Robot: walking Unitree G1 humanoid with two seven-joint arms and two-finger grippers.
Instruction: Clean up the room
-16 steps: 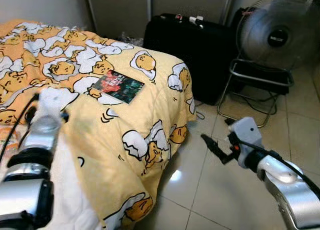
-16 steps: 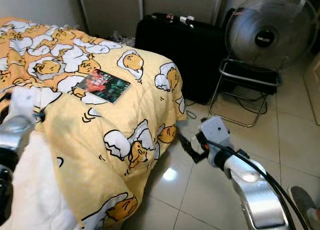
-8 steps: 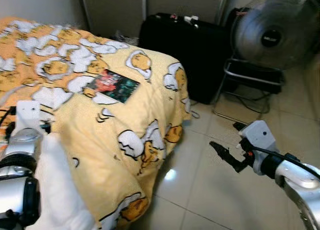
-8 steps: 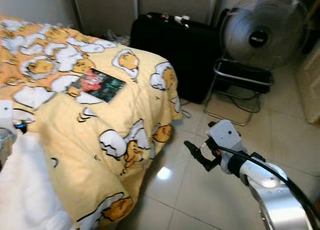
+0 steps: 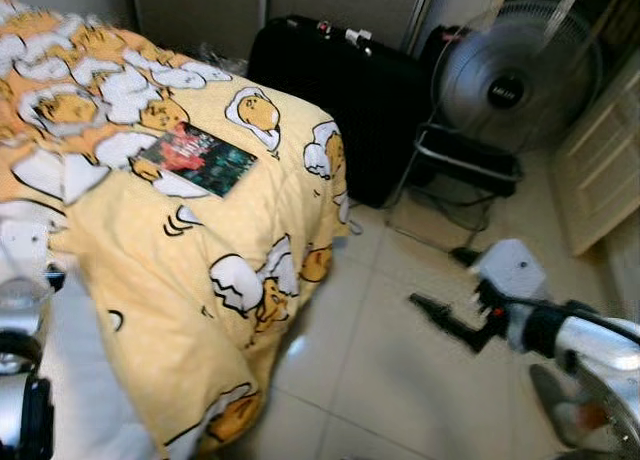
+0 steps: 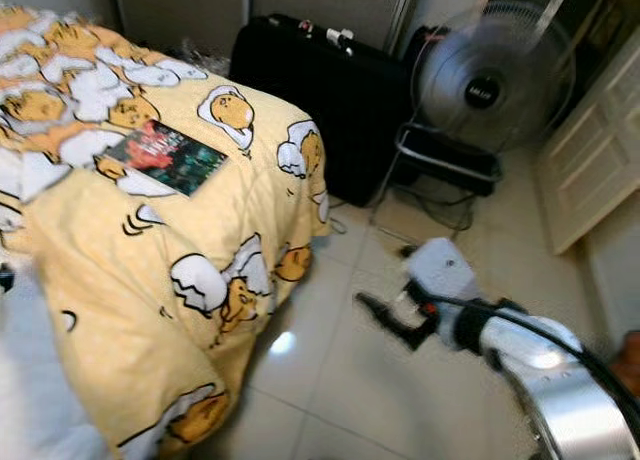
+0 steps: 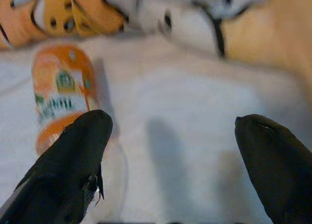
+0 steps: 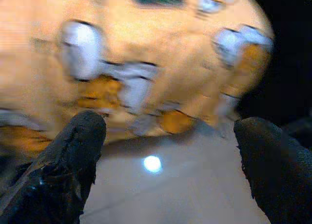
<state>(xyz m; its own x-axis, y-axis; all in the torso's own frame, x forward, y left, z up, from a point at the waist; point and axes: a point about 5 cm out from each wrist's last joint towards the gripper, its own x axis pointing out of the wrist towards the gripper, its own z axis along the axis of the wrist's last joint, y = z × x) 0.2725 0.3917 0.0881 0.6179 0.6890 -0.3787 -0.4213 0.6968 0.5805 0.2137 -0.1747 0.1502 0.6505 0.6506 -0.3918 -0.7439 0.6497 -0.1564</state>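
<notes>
I am hovering the left gripper [image 7: 170, 175], fingers apart, over the white sheet [image 7: 195, 112] beside the orange bottle [image 7: 61, 100]; a careless close may roll it. The right gripper [image 5: 445, 315], fingers apart, is hanging over the floor [image 5: 380, 380].

book [image 5: 196, 158] on bed [image 5: 150, 240] at left; suitcase [image 5: 335, 95] behind it, fan [image 5: 510, 85] to the right.

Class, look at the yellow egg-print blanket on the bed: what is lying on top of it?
A dark book lies flat on the blanket. The blanket hides whatever lies beneath it.
</notes>
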